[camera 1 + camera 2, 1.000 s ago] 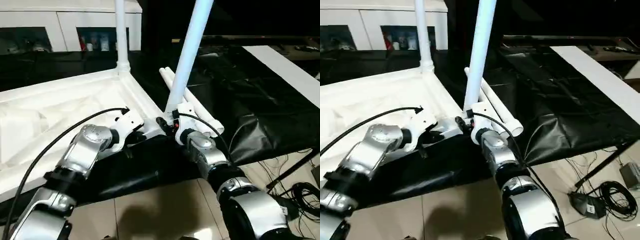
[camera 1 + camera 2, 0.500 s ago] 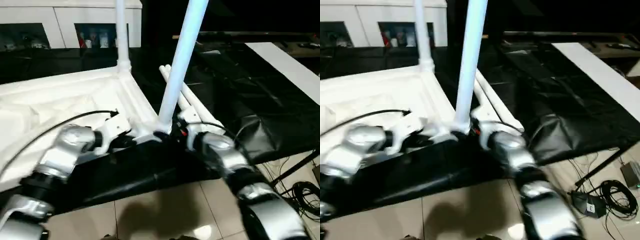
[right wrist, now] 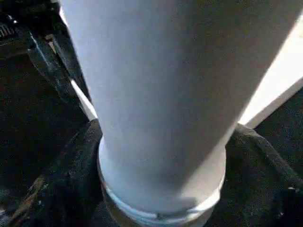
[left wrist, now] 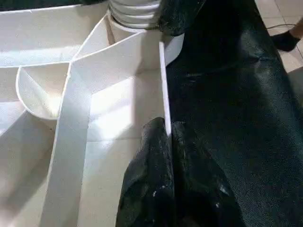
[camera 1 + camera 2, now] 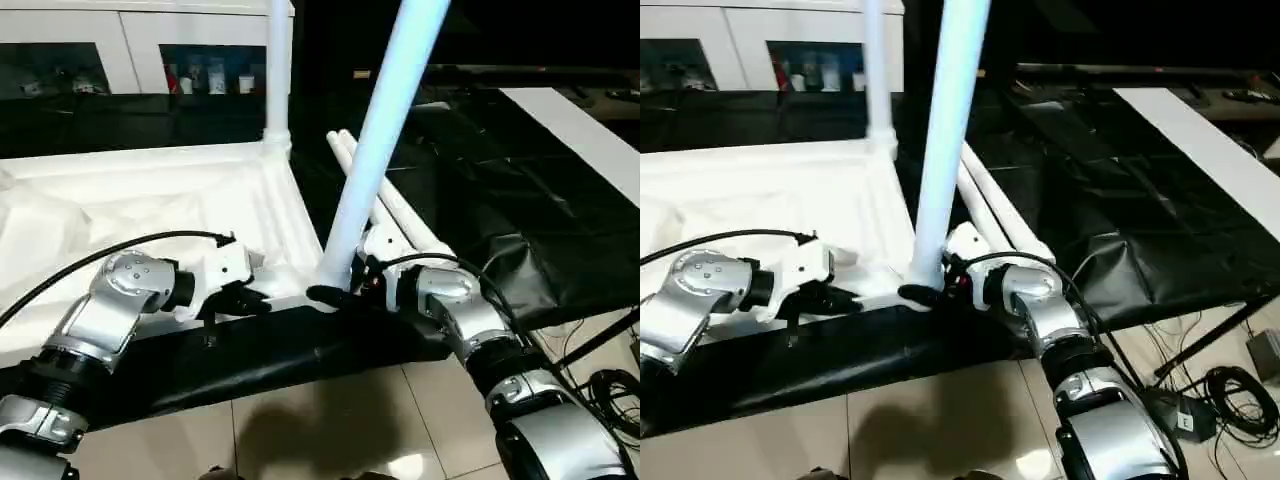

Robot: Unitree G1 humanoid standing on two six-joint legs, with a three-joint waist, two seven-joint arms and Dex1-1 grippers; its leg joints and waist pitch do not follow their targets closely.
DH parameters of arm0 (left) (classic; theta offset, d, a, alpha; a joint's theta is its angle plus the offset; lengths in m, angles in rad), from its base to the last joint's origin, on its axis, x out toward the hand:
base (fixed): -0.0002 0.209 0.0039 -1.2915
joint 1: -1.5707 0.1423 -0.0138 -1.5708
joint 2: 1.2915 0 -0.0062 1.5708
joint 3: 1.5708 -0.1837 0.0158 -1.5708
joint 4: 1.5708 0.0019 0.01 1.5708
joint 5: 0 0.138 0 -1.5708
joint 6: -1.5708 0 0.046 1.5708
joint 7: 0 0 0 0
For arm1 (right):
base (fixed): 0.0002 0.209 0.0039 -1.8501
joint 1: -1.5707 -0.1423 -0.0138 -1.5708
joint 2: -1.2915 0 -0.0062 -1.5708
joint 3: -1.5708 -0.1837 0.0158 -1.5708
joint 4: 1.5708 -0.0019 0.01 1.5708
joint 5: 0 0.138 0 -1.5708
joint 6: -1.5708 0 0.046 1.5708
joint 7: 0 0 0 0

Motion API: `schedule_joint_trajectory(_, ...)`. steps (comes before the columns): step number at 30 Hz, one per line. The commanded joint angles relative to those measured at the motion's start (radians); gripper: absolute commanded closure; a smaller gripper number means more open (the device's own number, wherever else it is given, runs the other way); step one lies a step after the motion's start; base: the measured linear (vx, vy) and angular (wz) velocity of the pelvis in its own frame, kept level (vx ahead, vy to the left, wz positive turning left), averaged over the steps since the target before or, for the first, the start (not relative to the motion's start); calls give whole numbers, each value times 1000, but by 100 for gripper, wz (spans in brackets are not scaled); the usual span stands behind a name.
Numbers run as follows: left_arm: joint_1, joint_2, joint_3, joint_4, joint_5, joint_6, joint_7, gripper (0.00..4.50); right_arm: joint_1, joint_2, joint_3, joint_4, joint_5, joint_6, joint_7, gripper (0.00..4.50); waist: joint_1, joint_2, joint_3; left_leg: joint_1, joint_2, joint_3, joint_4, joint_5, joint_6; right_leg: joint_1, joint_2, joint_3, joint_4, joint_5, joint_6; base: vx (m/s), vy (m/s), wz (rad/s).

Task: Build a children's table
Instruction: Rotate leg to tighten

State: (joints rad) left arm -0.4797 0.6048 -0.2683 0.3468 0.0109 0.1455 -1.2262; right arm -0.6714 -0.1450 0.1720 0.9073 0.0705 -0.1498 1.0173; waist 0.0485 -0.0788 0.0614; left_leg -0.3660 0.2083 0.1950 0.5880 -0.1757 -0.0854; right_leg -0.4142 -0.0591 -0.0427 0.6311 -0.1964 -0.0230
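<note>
The white table top (image 5: pixel 150 200) lies upside down, ribbed underside up, on a black-covered surface. One white leg (image 5: pixel 278 70) stands upright in its far corner socket. A second leg (image 5: pixel 385 140) leans to the right, its lower end at the near right corner, where my right gripper (image 5: pixel 338 293) is shut around it. In the right wrist view the fingers (image 3: pixel 71 156) hug both sides of the leg (image 3: pixel 156 94). My left gripper (image 4: pixel 166 137) is shut on the top's thin near rim (image 4: pixel 163 90), just left of that corner. Two loose legs (image 5: pixel 405 215) lie beside the top.
A white glass-door cabinet (image 5: pixel 130 50) stands at the back. The black sheet (image 5: pixel 490 170) covers the surface to the right, with a white board (image 5: pixel 580 130) across it. Cables and a small box (image 5: pixel 1200 400) lie on the tiled floor at the lower right.
My right gripper has carried the leg's lower end onto the top's near right corner. The left gripper stays on the rim. The head camera has shifted.
</note>
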Motion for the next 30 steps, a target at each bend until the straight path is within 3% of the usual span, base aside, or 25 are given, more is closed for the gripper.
schedule_joint_trajectory(1,14,-9,-35,-3,-10,-26,-43,450,-25,-10,12,6,-12,-18,14,122,-1,7,-66,15,30,-8,-63,-170,36,50,-71,47,-66,-129,-223,0,0,0)
schedule_joint_trajectory(7,18,-4,-32,-4,-11,-24,-49,450,-34,-8,0,18,2,-12,28,168,1,6,-67,12,28,-7,-61,-139,52,53,-71,47,-62,-92,-230,0,0,0)
schedule_joint_trajectory(17,22,-2,-38,8,-8,-20,-50,450,-28,7,-33,44,16,4,3,175,1,6,-68,12,28,-8,-60,-135,51,54,-71,47,-60,-88,-232,0,0,0)
schedule_joint_trajectory(19,13,-18,-39,28,10,5,-8,450,-34,28,-65,80,16,17,-119,176,-2,7,-64,14,28,-8,-63,-147,43,49,-71,47,-64,-118,-228,0,0,0)
schedule_joint_trajectory(23,-21,-68,-32,73,37,70,92,450,-47,70,-109,132,12,32,-336,176,-11,7,-58,22,29,-13,-71,-241,-16,42,-72,47,-80,-275,-191,0,0,0)
schedule_joint_trajectory(25,-65,-141,-16,121,50,137,208,450,-67,121,-150,185,19,62,-549,176,-15,8,-54,28,26,-18,-73,-300,-41,36,-73,46,-91,-377,-161,0,0,0)
schedule_joint_trajectory(29,-109,-213,1,164,72,201,337,450,-91,170,-177,228,25,75,-715,176,-16,9,-55,32,24,-20,-72,-332,-45,29,-73,47,-97,-406,-134,0,0,0)
schedule_joint_trajectory(30,-132,-257,10,187,78,223,405,450,-113,203,-181,254,18,76,-801,176,-17,4,-57,29,24,-18,-71,-327,-40,31,-72,48,-97,-392,-132,0,0,0)
